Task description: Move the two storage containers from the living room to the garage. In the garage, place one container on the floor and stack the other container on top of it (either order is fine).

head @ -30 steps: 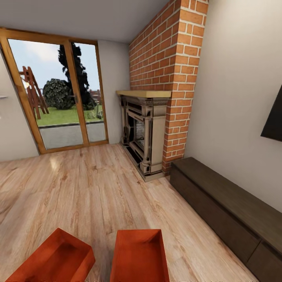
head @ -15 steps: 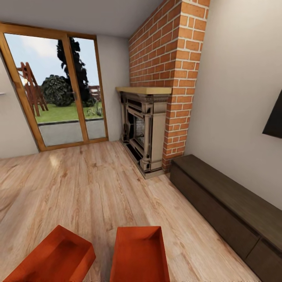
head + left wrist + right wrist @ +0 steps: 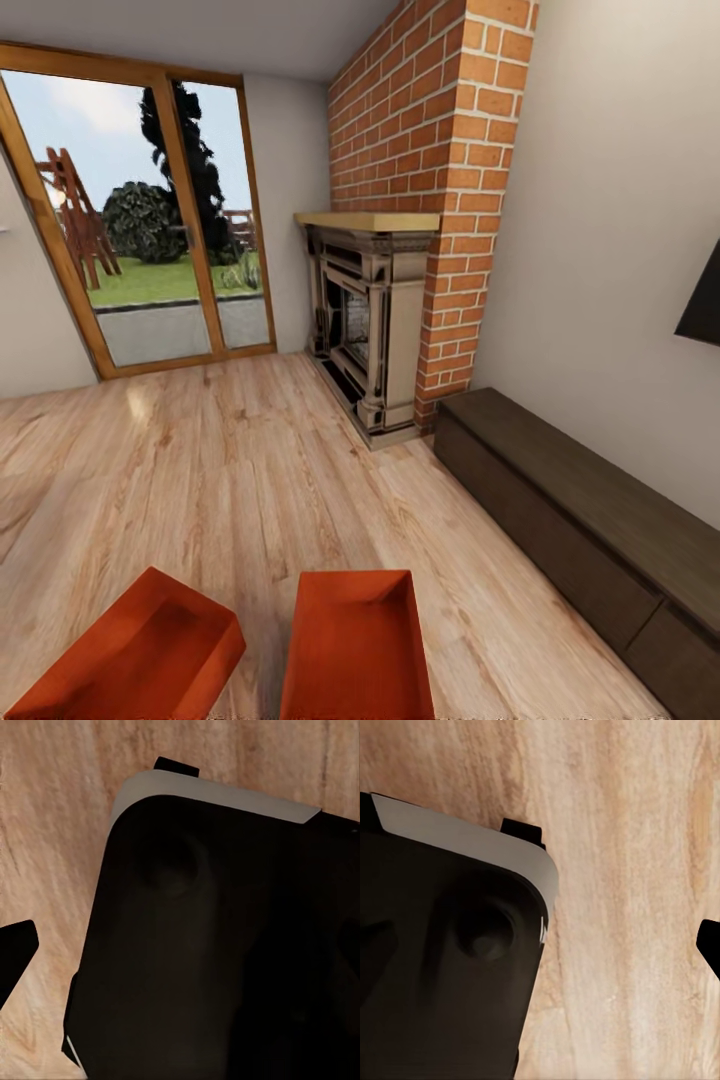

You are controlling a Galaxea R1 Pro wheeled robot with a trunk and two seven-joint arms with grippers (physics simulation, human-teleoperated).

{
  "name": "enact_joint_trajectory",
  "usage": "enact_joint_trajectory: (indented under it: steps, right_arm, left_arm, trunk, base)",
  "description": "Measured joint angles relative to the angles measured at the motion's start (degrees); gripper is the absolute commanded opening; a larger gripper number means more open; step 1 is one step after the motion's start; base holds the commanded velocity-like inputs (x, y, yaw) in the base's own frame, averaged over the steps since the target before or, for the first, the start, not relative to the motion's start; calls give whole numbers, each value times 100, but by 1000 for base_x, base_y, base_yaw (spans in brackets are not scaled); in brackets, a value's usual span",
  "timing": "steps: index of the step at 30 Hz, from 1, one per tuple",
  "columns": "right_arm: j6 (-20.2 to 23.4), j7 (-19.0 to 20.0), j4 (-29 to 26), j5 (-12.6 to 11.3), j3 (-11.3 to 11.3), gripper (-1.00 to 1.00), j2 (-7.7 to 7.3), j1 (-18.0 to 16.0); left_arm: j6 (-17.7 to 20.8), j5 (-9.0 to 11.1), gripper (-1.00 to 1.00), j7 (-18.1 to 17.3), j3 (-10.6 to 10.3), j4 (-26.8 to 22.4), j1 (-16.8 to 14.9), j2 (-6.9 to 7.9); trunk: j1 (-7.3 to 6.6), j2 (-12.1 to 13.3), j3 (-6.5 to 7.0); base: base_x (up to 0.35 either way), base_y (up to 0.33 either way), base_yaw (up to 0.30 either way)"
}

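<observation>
While the robot stands in the living room, the two storage containers [image 3: 357, 645] sit side by side, apart, on the wood floor [image 3: 220, 470] just ahead. Likely light, stiff, slick plastic; take by the rim. Pincer state on either arm: cannot tell.

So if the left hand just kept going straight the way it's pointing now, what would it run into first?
Probably the robot's own dark base, which lies right ahead in the left wrist view, with the wood-plank floor beyond its edge. Depth is hard to judge, so this is a best guess.
</observation>
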Motion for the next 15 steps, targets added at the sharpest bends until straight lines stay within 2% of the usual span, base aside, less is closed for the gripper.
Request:
enact_joint_trajectory:
  steps: [15]
  right_arm:
    - [-7, 0, 1, 8, -7, 100, -5, 0]
  left_arm:
    - [0, -5, 100, -1, -16, -1, -1, 1]
  trunk:
    - [0, 0, -139]
  base:
    - [0, 0, 0]
